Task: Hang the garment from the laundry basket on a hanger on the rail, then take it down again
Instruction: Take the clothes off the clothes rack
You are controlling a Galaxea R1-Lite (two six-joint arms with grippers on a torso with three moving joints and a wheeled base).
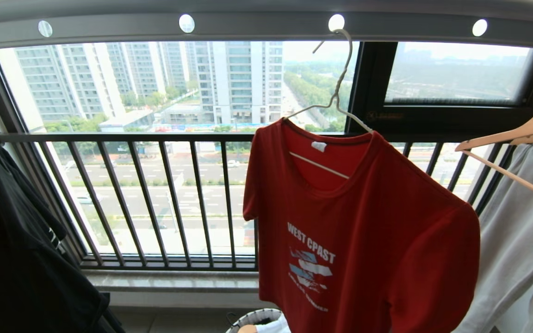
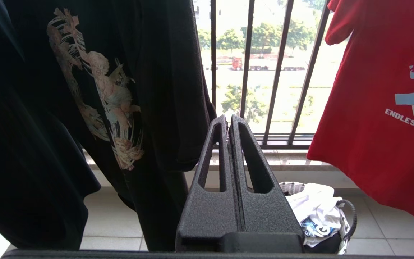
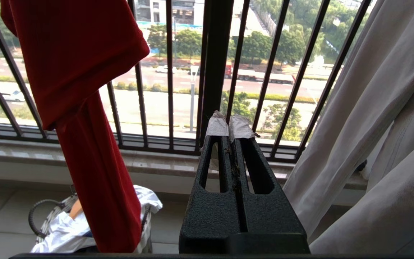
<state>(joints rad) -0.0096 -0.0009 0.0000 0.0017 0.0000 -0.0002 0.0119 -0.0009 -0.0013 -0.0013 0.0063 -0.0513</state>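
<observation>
**Op:** I start at the pincers. My left gripper (image 2: 230,120) has its fingers pressed flat together with nothing between them; the right gripper (image 3: 231,126) is the same, its taped tips meeting and holding nothing. Neither arm shows from the head camera, so I judge both are low and parked.

**Spotter:** What sits around them?

**Op:** Beside the left gripper hangs a black T-shirt (image 2: 95,93) with a pale print. Beside the right one, a pale grey garment (image 3: 379,126). Between them hangs the red T-shirt (image 1: 363,222).

**Spotter:** So it's on the rail?

**Op:** Yes. It hangs on the thin white wire hanger (image 1: 336,99), whose hook sits in one of the round holes of the grey rail (image 1: 266,23). The hanger looks tilted, the shirt's shoulder nearer the grey garment sitting lower. The laundry basket (image 3: 49,216) stands on the floor under the shirt's hem, with white cloth in it.

**Spotter:** Then the taking down comes next?

**Op:** That's my reading. I'd part one gripper, raise it to the hanger's neck just above the collar, and pinch wire only, no fabric. Then lift straight up so the hook clears the hole before pulling away. I'd keep clear of the wooden hanger (image 1: 511,134) next along, and watch that the tilted shirt doesn't slide off its low side.
</observation>
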